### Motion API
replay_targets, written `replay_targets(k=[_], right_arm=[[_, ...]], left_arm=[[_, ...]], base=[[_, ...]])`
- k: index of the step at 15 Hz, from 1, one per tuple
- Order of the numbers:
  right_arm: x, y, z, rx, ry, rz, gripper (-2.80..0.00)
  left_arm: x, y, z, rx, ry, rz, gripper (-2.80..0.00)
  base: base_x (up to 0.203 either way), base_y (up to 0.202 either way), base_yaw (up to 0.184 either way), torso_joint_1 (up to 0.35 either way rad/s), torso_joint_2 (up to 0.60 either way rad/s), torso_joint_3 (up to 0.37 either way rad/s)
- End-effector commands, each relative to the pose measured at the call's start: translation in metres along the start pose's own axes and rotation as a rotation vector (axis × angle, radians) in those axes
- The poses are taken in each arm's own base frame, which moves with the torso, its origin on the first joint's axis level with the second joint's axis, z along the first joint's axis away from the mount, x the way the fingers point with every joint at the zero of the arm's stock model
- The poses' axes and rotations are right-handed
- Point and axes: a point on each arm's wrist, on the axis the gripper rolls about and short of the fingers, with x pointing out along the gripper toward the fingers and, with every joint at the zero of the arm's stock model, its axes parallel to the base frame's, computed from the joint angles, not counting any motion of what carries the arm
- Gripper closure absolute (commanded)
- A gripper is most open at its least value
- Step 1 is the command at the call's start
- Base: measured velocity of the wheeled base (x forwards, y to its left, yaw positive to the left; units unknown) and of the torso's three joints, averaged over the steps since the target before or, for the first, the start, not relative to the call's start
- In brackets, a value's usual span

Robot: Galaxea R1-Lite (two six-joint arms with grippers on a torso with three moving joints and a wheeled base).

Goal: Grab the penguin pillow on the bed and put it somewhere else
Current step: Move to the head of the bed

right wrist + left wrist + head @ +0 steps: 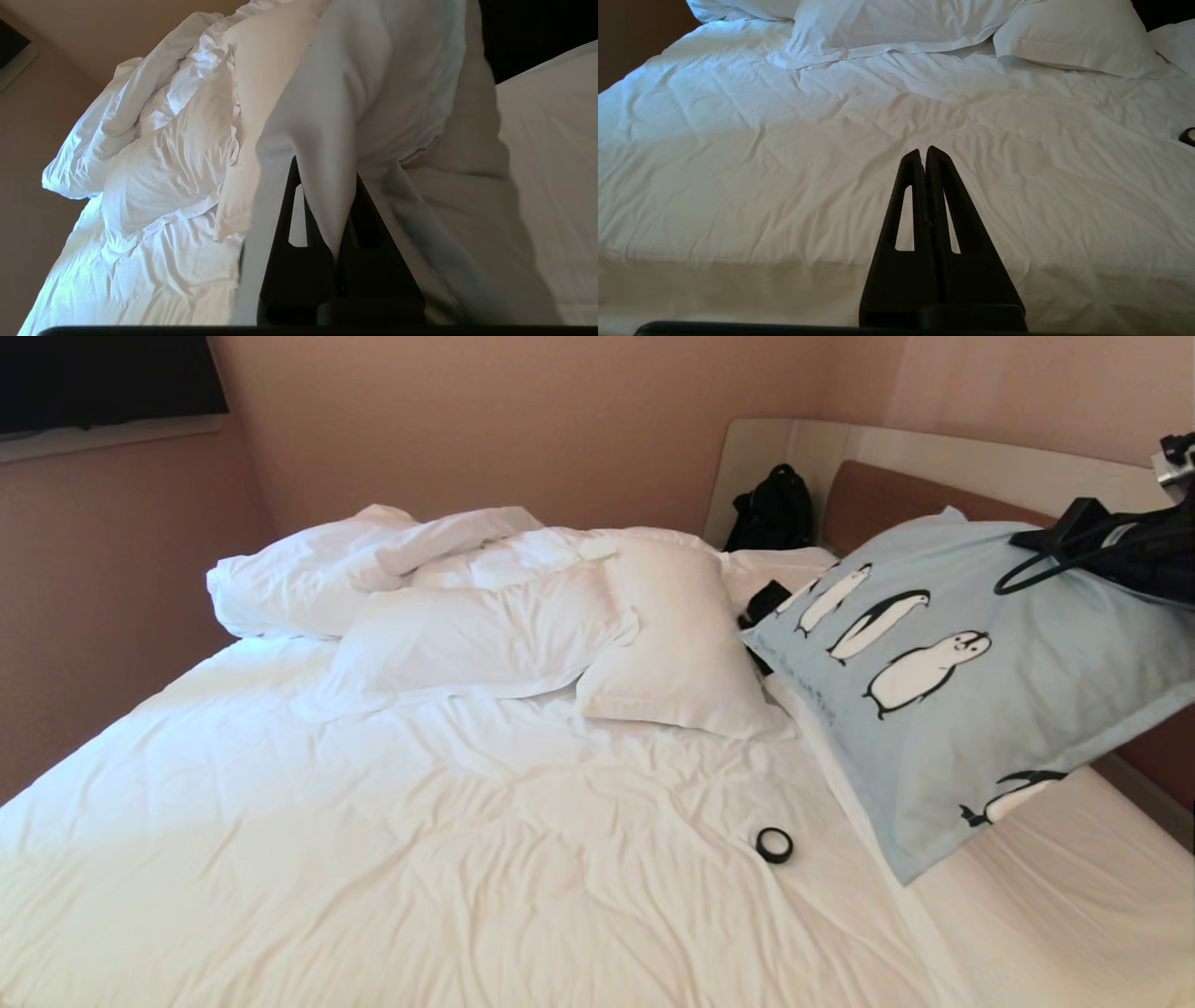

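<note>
The penguin pillow, pale blue with a row of black-and-white penguins, hangs tilted above the right side of the bed, its lower corner near the sheet. My right arm reaches in from the right edge at the pillow's upper corner. In the right wrist view my right gripper is shut on a fold of the pillow's fabric, which drapes over its fingers. My left gripper is shut with nothing in it, held well up at the near side of the bed.
Plain white pillows and a rumpled duvet lie across the far half of the bed. A black tape ring lies on the sheet below the pillow. A black bag sits by the brown headboard.
</note>
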Motion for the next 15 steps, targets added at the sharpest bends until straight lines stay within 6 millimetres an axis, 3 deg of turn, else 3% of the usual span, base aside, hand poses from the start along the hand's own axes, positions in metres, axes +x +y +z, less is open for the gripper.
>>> replay_targets(k=[1,7,15], right_arm=[[0.007,-0.027,0.000,-0.005,-0.002,0.033,0.00],[0.023,-0.097,-0.007,-0.052,-0.076,0.049,0.00],[0.026,-0.138,-0.004,0.003,-0.060,0.057,0.00]], left_arm=[[0.000,0.000,0.000,0.000,0.001,0.000,0.00],[0.000,0.000,0.000,0.000,0.001,0.000,0.00],[0.000,0.000,0.000,0.000,0.001,0.000,0.00]], base=[[0.000,0.000,0.000,0.000,0.00,0.000],[0.000,0.000,0.000,0.000,0.00,0.000],[0.000,0.000,0.000,0.000,0.00,0.000]])
